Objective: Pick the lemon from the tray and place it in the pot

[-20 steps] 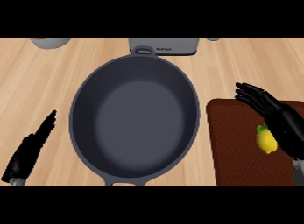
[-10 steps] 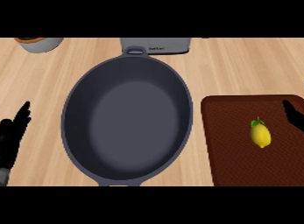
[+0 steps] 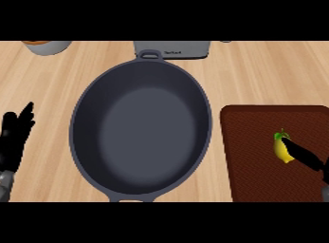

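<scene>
The small yellow lemon (image 3: 281,150) lies on the dark brown, finely textured rectangular tray (image 3: 258,175), just right of the smooth grey oval pot (image 3: 140,128). The right hand (image 3: 308,158) is spread, with one straight black finger against the lemon. The left hand (image 3: 9,144) shows at the left edge over the pale wood-grain counter (image 3: 278,71), its fingers straight and pressed together

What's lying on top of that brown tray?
A yellow lemon lies on the tray, near the middle of its visible part. The right hand covers the tray's right edge and a bit of the lemon; what lies beneath it is hidden.
</scene>
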